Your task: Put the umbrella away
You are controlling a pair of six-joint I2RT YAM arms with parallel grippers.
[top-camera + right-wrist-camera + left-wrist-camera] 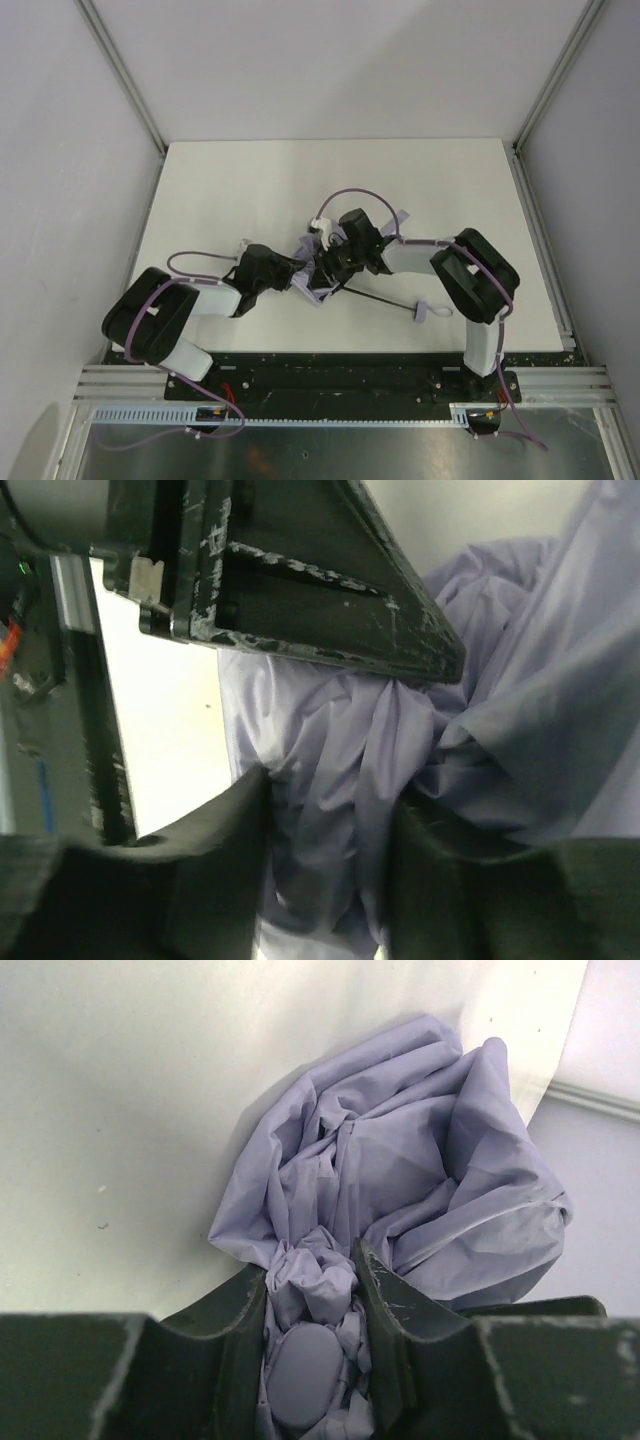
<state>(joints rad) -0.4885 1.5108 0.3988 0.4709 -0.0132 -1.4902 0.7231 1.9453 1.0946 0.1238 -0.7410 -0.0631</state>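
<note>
Fabric of the umbrella (318, 287) lies bunched mid-way across the white table (230, 190), between both grippers; the left gripper (310, 1265) pinches a crumpled wad of lavender cloth, jaws narrow; the right gripper (330, 820) opens around another fold; only the overhead view shows the thin black shaft (375, 299) running right to the pale handle (418, 312); the left wrist view shows an oval tab (305, 1375) between its fingers; a scuffed black bar (300, 590) crosses the right wrist view above the cloth

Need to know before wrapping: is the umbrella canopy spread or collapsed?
Collapsed: the umbrella canopy is a crumpled bunch, pinched by the left gripper as the right gripper opens. Its shaft lies extended toward the handle.
</note>
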